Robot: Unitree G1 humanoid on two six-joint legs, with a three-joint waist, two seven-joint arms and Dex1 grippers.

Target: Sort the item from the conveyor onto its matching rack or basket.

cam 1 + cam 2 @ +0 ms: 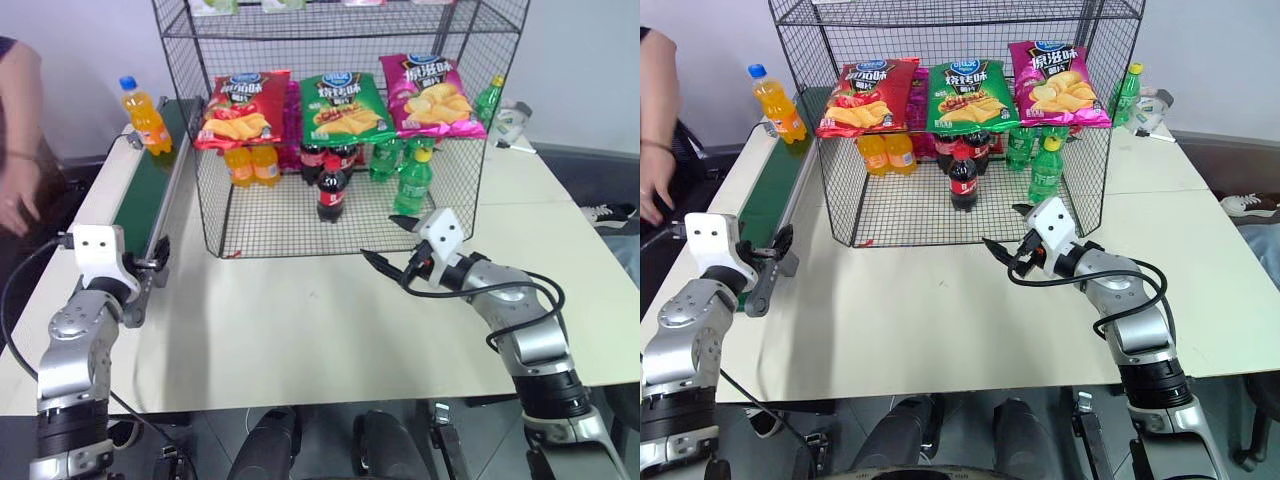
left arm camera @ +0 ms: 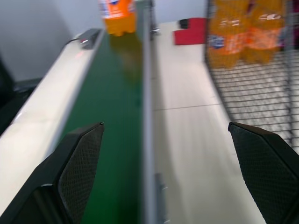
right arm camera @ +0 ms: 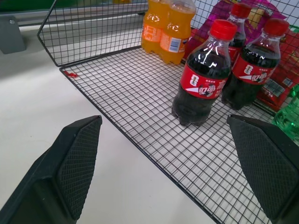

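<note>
The orange soda (image 1: 146, 117) stands upright at the far end of the belt (image 1: 146, 190), its blue cap on; in the left wrist view just its lower part shows, cut off by the frame edge and blurred. The left gripper (image 1: 775, 262) hangs at the near end of the belt, well apart from the bottle, jaws spread wide and empty, one finger over the belt and the other over the table (image 1: 300, 320) past the grey rail. The right gripper (image 1: 388, 246) hovers over the table just in front of the rack (image 1: 340, 130), jaws likewise wide apart and holding nothing. On the rack's bottom tier stand two orange bottles (image 3: 169, 29) at the far left corner, cola bottles (image 3: 203, 74) in the middle and green bottles (image 1: 412, 183) to the right; how many stand behind them is hard to tell, since three chip bags (image 1: 340, 105) hanging from the tier above cover their tops. The rack's upper tiers are cut off. A person's hand (image 1: 18, 195) shows at the left edge, beside the belt.
</note>
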